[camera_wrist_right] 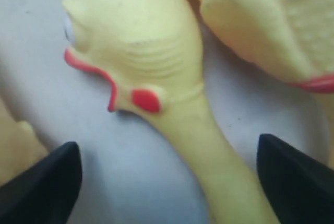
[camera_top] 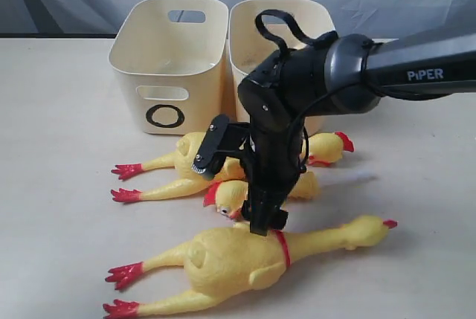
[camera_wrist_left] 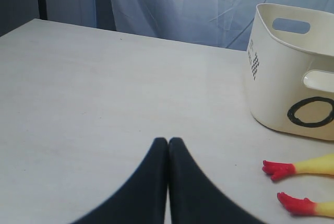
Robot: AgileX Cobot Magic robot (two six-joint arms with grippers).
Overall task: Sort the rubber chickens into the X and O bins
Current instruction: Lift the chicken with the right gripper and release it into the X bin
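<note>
Pickup is the step in hand: my right gripper (camera_top: 266, 218) hangs over the small chicken (camera_top: 232, 195) in the middle of the pile. Its fingers (camera_wrist_right: 47, 182) are spread wide, with the neck lying between them and touching neither, as far as the wrist view shows. That chicken is wedged between the large chicken (camera_top: 245, 256) in front and the others behind, and every one I can see lies on the table (camera_top: 59, 111) before the tubs. My left gripper (camera_wrist_left: 168, 148) rests empty, fingertips pressed together, off beside the O bin (camera_top: 167, 66). The second bin (camera_top: 297, 21) stands touching it, its mark hidden by my arm. Next, I judge, I must sink a little, close on the neck, lift without dragging the neighbours, then pick the tub
</note>
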